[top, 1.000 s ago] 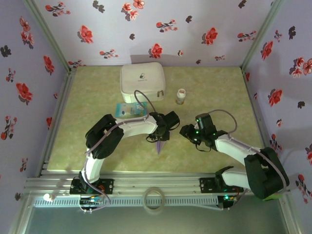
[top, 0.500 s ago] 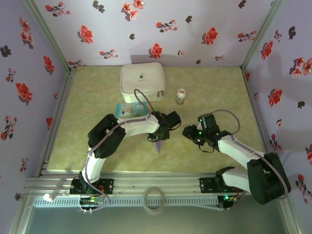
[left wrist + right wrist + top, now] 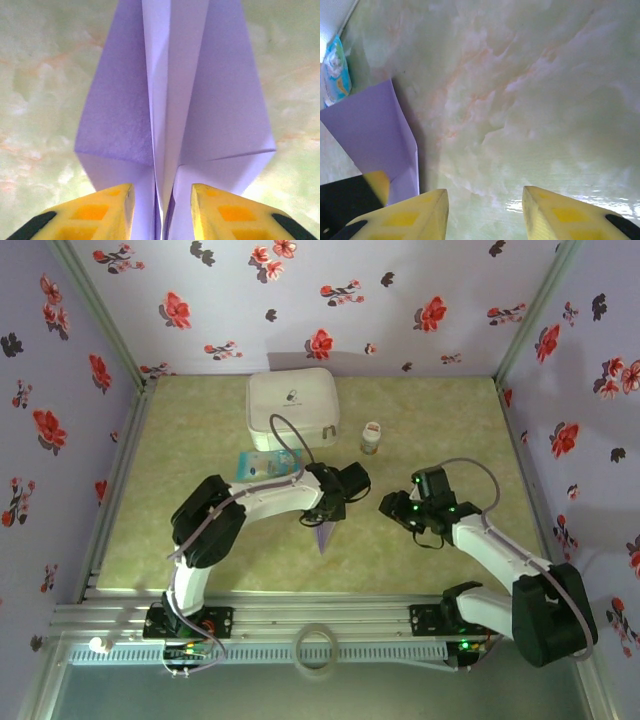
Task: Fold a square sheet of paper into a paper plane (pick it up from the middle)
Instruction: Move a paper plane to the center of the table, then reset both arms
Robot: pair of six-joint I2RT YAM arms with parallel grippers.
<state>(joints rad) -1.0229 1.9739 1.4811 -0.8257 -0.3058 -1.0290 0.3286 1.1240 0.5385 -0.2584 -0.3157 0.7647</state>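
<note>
I see the green marbled worktop point(image 3: 222, 579) with the white zip case point(image 3: 292, 405) at the back. The paper plane point(image 3: 323, 538) lies mid-worktop, nose towards me, just in front of the left claw point(image 3: 162, 190). In the left wrist view it reads as a finished dart, with a centre fold and both wings creased. That claw straddles the centre fold, fingers slightly spread and, as far as I can tell, not squeezing it. The right claw point(image 3: 485, 195) is spread over bare worktop just beside the plane, carrying nothing. I judge the folding done; only backing both arms away seems left. A teal packet point(image 3: 268, 466) and a small bottle point(image 3: 371, 437) sit untouched.
</note>
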